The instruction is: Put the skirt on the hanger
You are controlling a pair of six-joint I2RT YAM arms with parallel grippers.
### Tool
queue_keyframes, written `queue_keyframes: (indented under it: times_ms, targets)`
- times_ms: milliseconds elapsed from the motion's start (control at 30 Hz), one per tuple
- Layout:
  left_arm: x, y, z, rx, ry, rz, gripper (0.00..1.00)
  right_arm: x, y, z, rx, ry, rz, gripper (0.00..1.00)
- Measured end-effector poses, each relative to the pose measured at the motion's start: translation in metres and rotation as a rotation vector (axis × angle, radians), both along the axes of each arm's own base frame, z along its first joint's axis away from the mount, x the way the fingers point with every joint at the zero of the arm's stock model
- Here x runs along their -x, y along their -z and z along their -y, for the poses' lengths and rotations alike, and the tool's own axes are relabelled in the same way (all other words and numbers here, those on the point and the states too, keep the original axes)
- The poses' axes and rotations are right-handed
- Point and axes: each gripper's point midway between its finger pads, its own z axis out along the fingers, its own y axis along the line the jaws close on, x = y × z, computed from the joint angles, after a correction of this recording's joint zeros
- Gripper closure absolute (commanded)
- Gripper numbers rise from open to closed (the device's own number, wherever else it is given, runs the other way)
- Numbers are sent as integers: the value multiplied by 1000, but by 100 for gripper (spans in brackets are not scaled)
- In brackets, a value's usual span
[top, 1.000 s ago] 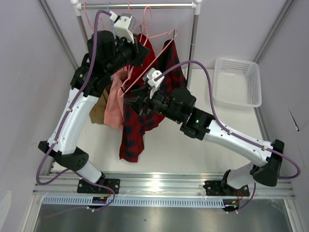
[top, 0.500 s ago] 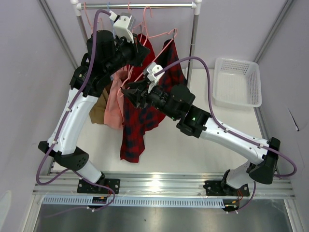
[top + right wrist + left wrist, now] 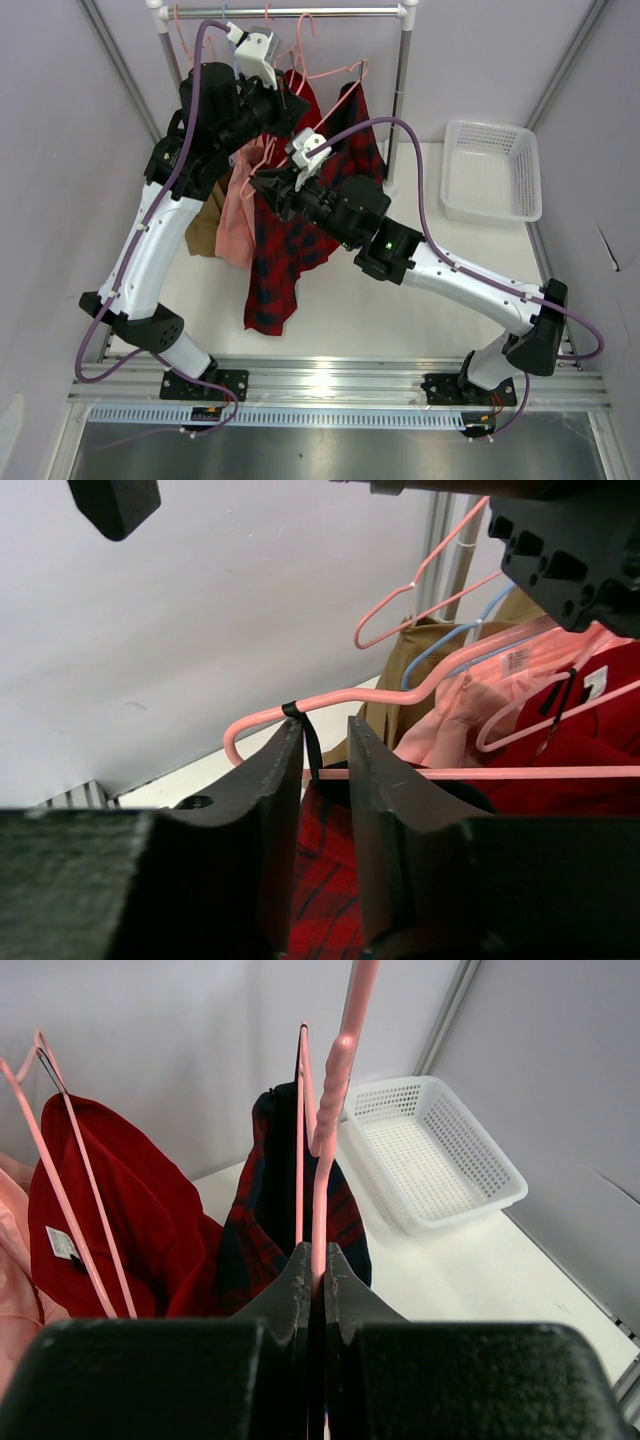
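The left arm (image 3: 160,230) rises from 7 o'clock toward 12 o'clock, and the left hand (image 3: 312,1260) is closed tight on the hanger (image 3: 335,1080). The right arm (image 3: 470,285) stretches from 5 toward 10 o'clock, and the right hand (image 3: 325,750) has its fingers slightly apart.

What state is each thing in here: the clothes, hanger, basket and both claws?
pale-pink wire hanger: held up, clamped.
red-and-navy plaid skirt: hanging from it, black loop hooked over its end.
left gripper: shut on the hanger.
right gripper: slightly open at the loop.
plain red garment: hanging.
white plastic basket: empty.
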Motion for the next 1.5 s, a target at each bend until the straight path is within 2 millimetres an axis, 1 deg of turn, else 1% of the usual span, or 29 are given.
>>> queue_keyframes:
  times_ms: [167, 367, 533, 600, 633, 700, 733, 800, 833, 900, 1000, 1067, 1167, 1233, 1267, 1300, 1367, 1433, 1500]
  targets:
    - [0, 0, 0, -3, 0, 2, 100, -9, -3, 5, -22, 69, -5, 81]
    - [-1, 3, 0, -6, 0, -2, 100, -15, -3, 9, -27, 131, -8, 80]
    - [2, 5, -1, -8, 0, -4, 100, -25, -1, 13, -22, 191, -15, 79]
    - [4, 3, -3, -12, 1, 2, 100, -27, 0, 13, -19, 203, -17, 75]
    - [5, 3, -4, -12, 1, 3, 100, -27, 0, 13, -18, 205, -18, 66]
    - [8, 2, -5, -11, 1, 5, 100, -27, 2, 14, -13, 207, -20, 54]
    - [9, 2, -6, -10, 1, 6, 100, -27, 2, 14, -8, 208, -18, 42]
    - [11, 0, -7, -7, 3, 10, 100, -27, 6, 13, 8, 207, -17, 32]
    - [13, 1, -8, -7, 3, 10, 100, -27, 7, 14, 18, 206, -19, 25]
    - [16, 0, -9, -5, 5, 13, 100, -25, 10, 15, 34, 201, -20, 22]
    - [19, -1, -10, -2, 10, 17, 100, -19, 11, 23, 48, 190, -22, 21]
    - [20, -2, -10, 1, 13, 22, 100, -13, 9, 34, 49, 190, -22, 21]
    - [21, -3, -9, 6, 21, 28, 100, -4, -1, 53, 32, 191, -14, 24]
    - [21, -4, -8, 8, 23, 31, 100, 1, -13, 68, 7, 196, -4, 28]
    - [21, -3, -8, 8, 24, 30, 100, 0, -19, 77, -4, 203, 0, 30]
    - [21, -3, -8, 7, 26, 29, 100, -2, -25, 86, -16, 214, 5, 37]
    - [21, -3, -7, 8, 30, 29, 100, -20, -34, 111, -44, 258, -6, 40]
    - [23, -3, -7, 9, 37, 30, 100, -52, -41, 143, -81, 309, -38, 40]
    - [25, -5, -6, 12, 45, 33, 100, -94, -46, 186, -130, 385, -70, 41]
